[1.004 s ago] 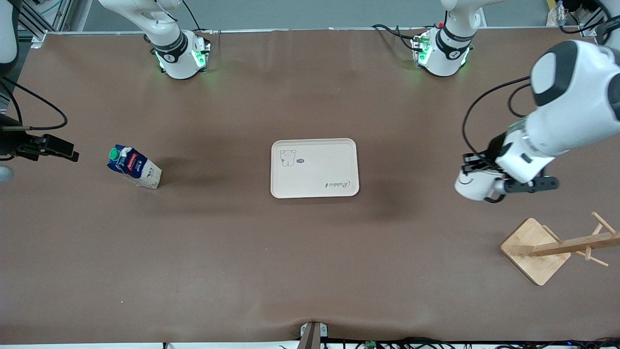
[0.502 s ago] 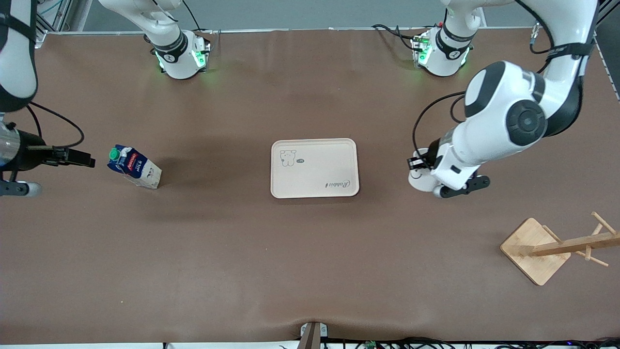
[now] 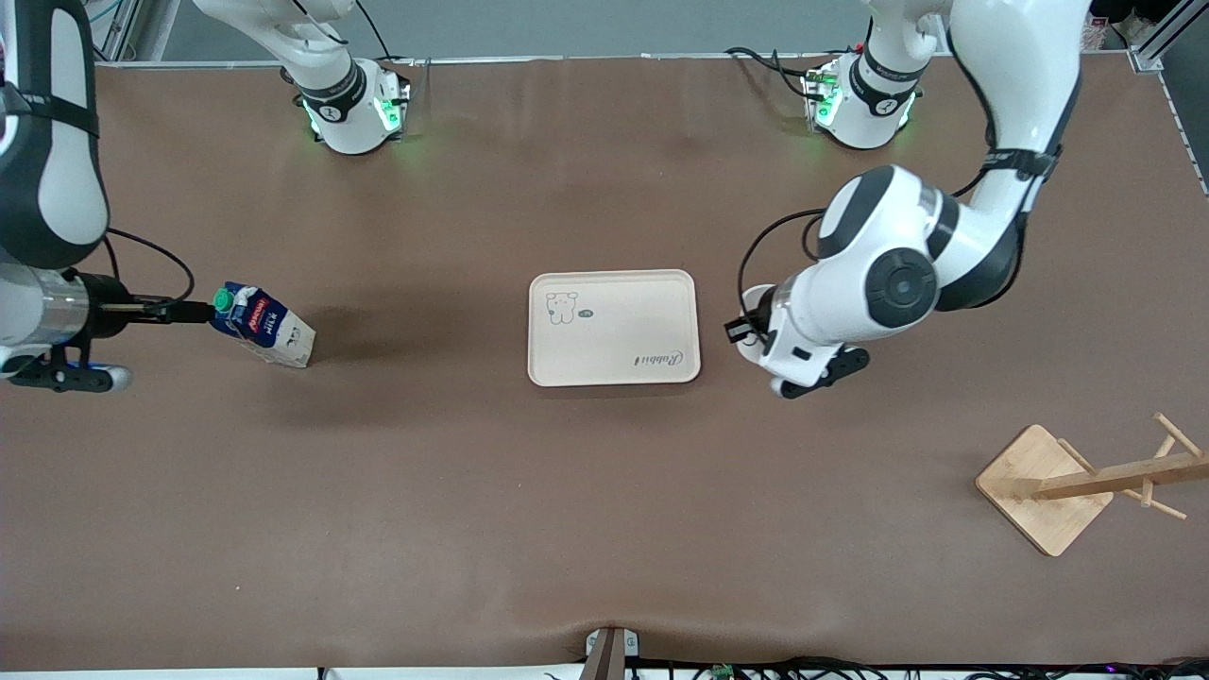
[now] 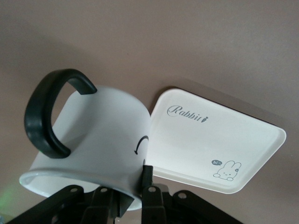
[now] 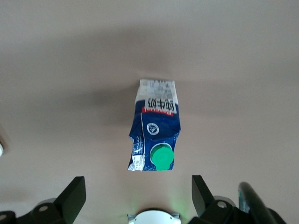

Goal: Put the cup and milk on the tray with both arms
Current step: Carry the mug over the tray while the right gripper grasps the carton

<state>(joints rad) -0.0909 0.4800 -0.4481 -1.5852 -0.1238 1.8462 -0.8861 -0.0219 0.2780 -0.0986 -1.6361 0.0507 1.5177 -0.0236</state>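
Note:
The cream tray (image 3: 614,359) lies at the table's middle and shows in the left wrist view (image 4: 219,140). My left gripper (image 3: 753,332) is shut on the wall of the white cup (image 4: 98,140), one finger inside the rim and one outside. It holds the cup up beside the tray's edge toward the left arm's end. In the front view the cup (image 3: 752,302) is mostly hidden by the arm. The milk (image 3: 263,326) stands toward the right arm's end. My right gripper (image 3: 192,311) is open, still well above its green cap (image 5: 161,157), fingers (image 5: 74,193) wide apart.
A wooden rack (image 3: 1048,486) with pegs stands near the left arm's end, nearer the front camera than the tray. Bare brown table lies all around the tray and the milk.
My left arm has carried the cup from near the table's end to just beside the tray. My right gripper has moved in toward the milk's cap.

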